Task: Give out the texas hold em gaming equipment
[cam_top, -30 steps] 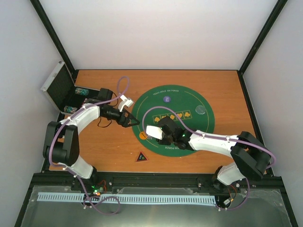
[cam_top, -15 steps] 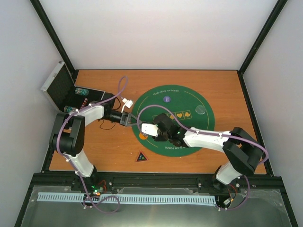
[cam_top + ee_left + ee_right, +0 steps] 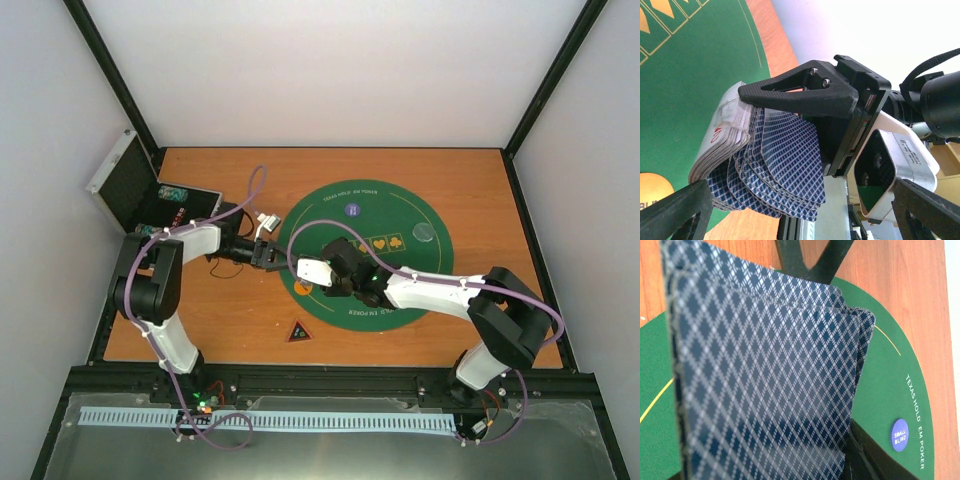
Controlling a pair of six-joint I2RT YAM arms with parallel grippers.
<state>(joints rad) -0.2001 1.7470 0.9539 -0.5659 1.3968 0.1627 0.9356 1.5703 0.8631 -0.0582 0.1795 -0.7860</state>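
Left fingers (image 3: 675, 212) now wider, nearer cards (image 3: 785, 160)

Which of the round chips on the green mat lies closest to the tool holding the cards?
The orange chip, beside the right tool gripping the cards; the purple chip and clear disc lie farther back on the mat.

bright, even light, faint shadows on the table (image 3: 470, 180); left wrist background blown white; playing cards (image 3: 765, 380) slightly soft close up.
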